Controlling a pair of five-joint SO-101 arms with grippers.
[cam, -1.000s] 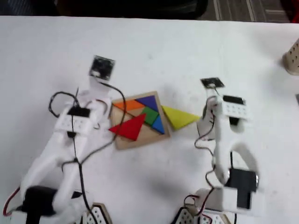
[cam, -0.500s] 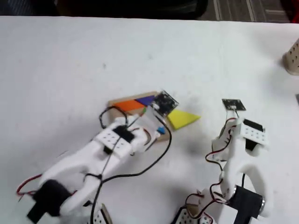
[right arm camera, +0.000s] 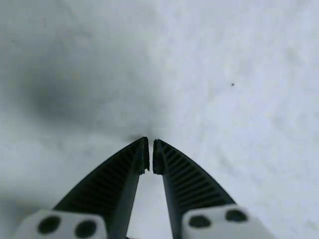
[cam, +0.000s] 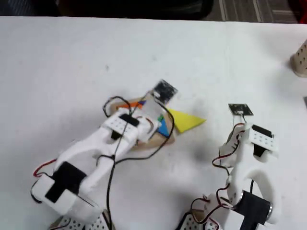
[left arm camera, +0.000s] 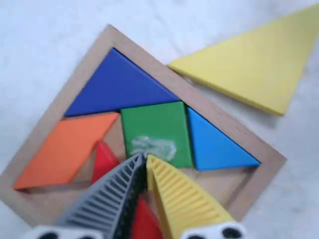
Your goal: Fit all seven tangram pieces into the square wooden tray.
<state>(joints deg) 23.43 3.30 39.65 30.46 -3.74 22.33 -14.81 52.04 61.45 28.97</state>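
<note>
The square wooden tray (left arm camera: 229, 127) holds a dark blue triangle (left arm camera: 117, 84), an orange parallelogram (left arm camera: 65, 152), a green square (left arm camera: 157, 132) and a light blue triangle (left arm camera: 214, 147). My left gripper (left arm camera: 144, 158) is shut, its tips at the green square's edge. A red piece (left arm camera: 103, 162) lies under its fingers. The large yellow triangle (left arm camera: 254, 67) lies on the table just outside the tray's rim. From above, the left arm (cam: 122, 127) covers most of the tray (cam: 156, 140), beside the yellow triangle (cam: 184, 120). My right gripper (right arm camera: 150, 144) is shut over bare table.
The right arm (cam: 254, 139) stands right of the yellow triangle, with a gap of white table between. A perforated wooden object (cam: 300, 60) sits at the far right edge. Both arm bases and their cables lie along the near edge.
The left arm swung from the tray's left side to over the tray, hiding the red triangle. The right arm drew back from the yellow triangle toward the near right.
</note>
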